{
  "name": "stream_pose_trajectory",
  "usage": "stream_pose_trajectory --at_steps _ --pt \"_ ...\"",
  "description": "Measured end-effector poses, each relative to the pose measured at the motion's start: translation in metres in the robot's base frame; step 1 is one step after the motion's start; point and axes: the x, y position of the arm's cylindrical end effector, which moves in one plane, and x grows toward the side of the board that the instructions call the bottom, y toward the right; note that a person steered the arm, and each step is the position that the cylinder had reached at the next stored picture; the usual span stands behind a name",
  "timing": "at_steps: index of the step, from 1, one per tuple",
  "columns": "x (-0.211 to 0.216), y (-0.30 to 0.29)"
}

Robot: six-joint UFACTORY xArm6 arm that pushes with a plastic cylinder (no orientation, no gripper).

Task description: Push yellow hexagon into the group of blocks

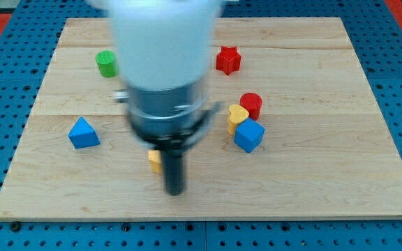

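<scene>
The yellow hexagon (155, 160) lies low on the board, left of centre, mostly hidden behind my rod. My tip (176, 191) is moving just to its right and a little below it, close to or touching it. The group of blocks sits at the view's right: a red cylinder (251, 104), a yellow heart (237, 116) and a blue cube (248, 134), packed together. The arm's white and dark body (165, 70) hides the board's middle.
A green cylinder (106, 63) stands at the upper left. A red star (228, 60) stands at the upper middle. A blue triangle (83, 133) lies at the left. The wooden board (326, 181) sits on a blue perforated table.
</scene>
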Motion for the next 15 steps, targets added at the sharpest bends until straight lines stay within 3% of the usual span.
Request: stream_pose_trajectory --at_steps 1,2,3,4,6,7,10,11,12,13,15 --pt "-0.002 -0.090" --pt "-0.016 -0.060" --pt "-0.025 0.039" --pt "-0.045 0.081" --pt "-0.021 -0.060" --pt "-0.047 -0.073" --pt "-0.074 0.065" --pt "-0.082 0.074" --pt "-0.076 0.024" --pt "-0.058 0.010" --pt "-0.031 0.051"
